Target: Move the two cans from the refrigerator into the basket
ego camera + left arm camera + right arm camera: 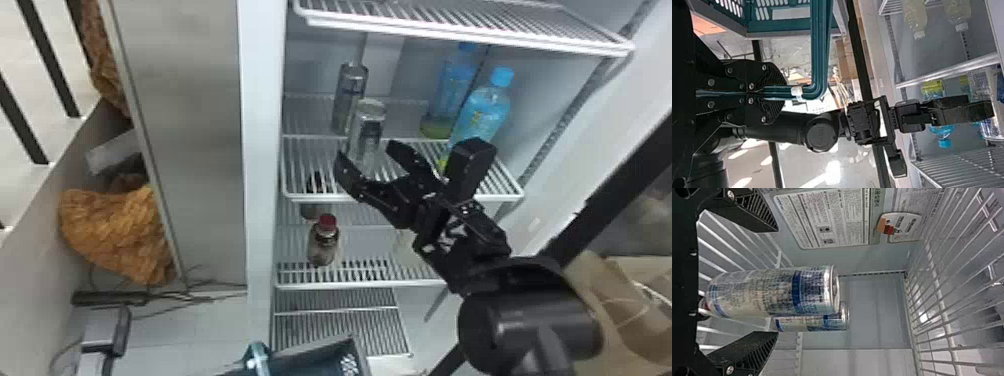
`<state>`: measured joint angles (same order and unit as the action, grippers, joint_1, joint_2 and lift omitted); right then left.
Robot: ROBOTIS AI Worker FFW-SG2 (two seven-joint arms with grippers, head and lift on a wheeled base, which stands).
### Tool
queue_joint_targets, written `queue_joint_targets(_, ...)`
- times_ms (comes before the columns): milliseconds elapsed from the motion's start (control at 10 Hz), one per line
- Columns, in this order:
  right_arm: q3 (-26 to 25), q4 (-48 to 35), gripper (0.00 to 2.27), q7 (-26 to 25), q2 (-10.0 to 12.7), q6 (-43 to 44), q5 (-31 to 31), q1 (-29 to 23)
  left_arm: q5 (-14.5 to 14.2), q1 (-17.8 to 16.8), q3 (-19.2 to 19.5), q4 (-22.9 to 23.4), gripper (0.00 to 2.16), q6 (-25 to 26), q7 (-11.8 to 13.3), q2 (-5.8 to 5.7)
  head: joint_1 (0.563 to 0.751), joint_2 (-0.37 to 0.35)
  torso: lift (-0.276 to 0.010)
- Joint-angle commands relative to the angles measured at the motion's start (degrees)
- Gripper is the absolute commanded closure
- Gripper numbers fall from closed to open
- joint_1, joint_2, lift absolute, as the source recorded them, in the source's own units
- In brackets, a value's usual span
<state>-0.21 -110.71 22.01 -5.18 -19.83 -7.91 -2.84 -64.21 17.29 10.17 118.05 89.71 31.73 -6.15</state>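
While L gripper [777, 93] clamps basket handle [819, 51], R gripper [366, 151] sits open around front can [369, 122]; fridge shelf [400, 198] holds it, rear can [351, 87], 2 btls [486, 112].

And it's indoors, exact kind of room hard to call: open refrigerator [258, 150], wire shelves [400, 199] carrying bottles [484, 114] and cans [369, 125], dark cables [192, 295] snaking alongside!

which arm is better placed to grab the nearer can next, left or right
Right, I'd say. The right gripper is open, with its fingers to either side of the nearer can, while the left gripper is shut on the basket handle.
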Motion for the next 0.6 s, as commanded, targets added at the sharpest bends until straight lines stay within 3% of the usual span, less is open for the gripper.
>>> queue_joint_targets(0,0.6,1.2,0.1,-0.1,0.0,0.0,0.0,1.3,0.0,0.0,0.0,0.0,1.2,0.3,0.0,0.0,0.695,-0.197,-0.035)
queue_joint_targets(500,1.7,5.7,0.1,-0.8,-0.4,0.0,0.6,5.1,-0.1,0.0,0.0,-0.1,1.2,0.3,0.0,0.0,0.695,-0.183,-0.035)
